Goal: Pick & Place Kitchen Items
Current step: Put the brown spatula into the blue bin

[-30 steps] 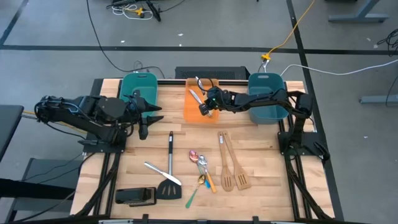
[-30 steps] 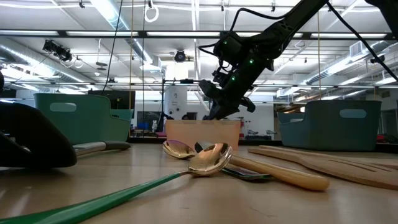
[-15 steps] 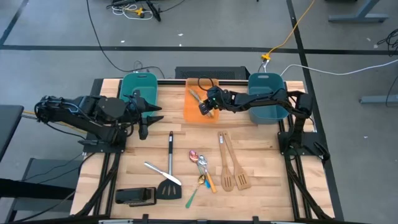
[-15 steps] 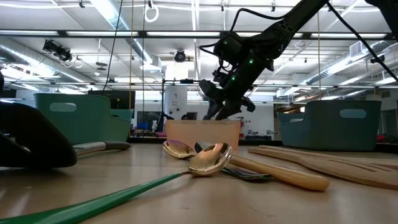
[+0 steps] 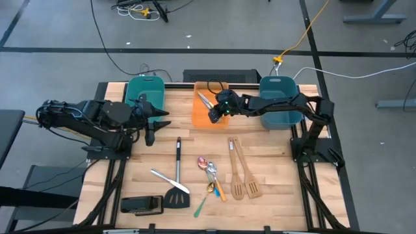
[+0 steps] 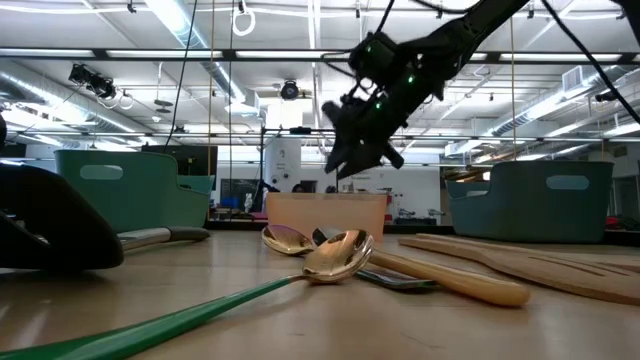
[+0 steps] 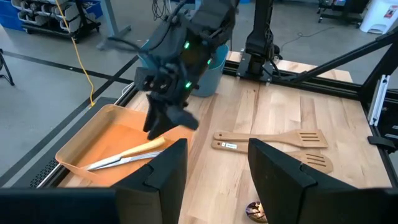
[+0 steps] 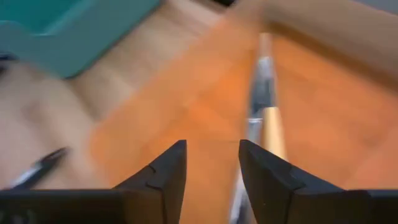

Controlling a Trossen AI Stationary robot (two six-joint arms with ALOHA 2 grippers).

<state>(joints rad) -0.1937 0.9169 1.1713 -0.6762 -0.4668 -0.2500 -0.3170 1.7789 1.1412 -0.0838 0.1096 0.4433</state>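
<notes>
My right gripper [image 5: 214, 114] hangs open and empty above the orange bin [image 5: 203, 119]; it also shows in the low view [image 6: 345, 165] and in its own wrist view [image 8: 211, 163]. A utensil with a light handle and silver end [image 5: 204, 100] lies flat on the bin's floor, below the fingers [image 8: 263, 93]. My left gripper [image 5: 156, 127] waits open and empty at the table's left [image 7: 214, 168]. On the table lie a black spatula with steel handle [image 5: 177, 175], a silver knife [image 5: 168, 180], several spoons [image 5: 209, 170] and two slotted wooden spatulas [image 5: 242, 170].
A teal bin [image 5: 144, 92] stands at the far left and another [image 5: 279, 104] at the far right under my right arm. A flat black block [image 5: 142, 205] lies near the front left edge. A green-handled spoon [image 6: 170, 320] lies close to the low camera.
My right gripper has risen a little, from about the rim of the orange bin to just above it. The light-handled utensil, which stood slanted at the gripper a second ago, now lies flat on the bin's floor.
</notes>
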